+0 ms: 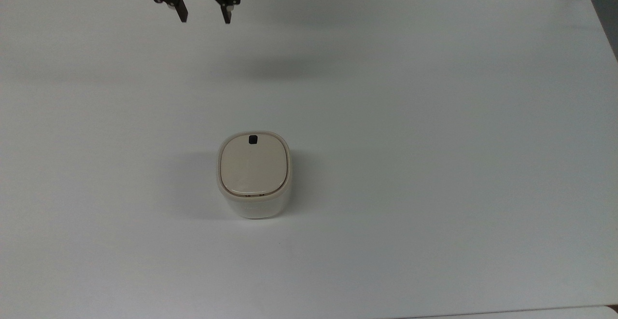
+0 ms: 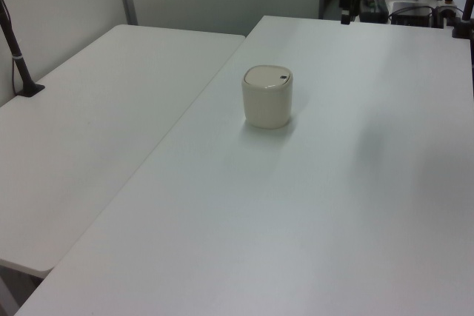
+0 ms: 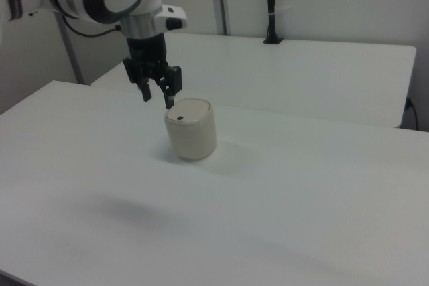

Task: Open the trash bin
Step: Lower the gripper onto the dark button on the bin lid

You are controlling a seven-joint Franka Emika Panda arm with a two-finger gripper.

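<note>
Pincer (image 1: pixel 203 17) hangs high over the far edge of the tabletop (image 1: pixel 434 116) at the top view's upper left, fingers apart with a wide gap, holding nothing, touching nothing. In the right view it overlaps the bin in the picture, but the top view puts it well apart from it.

Trash bin (image 1: pixel 254 174) stands upright near the tabletop's middle, lid (image 1: pixel 253 166) down and flush. Black button (image 1: pixel 252 139) sits at the lid edge facing the arm; what looks like the hinge seam is on the opposite edge.

Step in hand, I'd say: approach. To do it well:
- bring one fingertip over the button, not the lid centre
- press straight down; the bin looks light, so a sideways push could slide or tip it
- back off upward so the lid has room to swing
</note>
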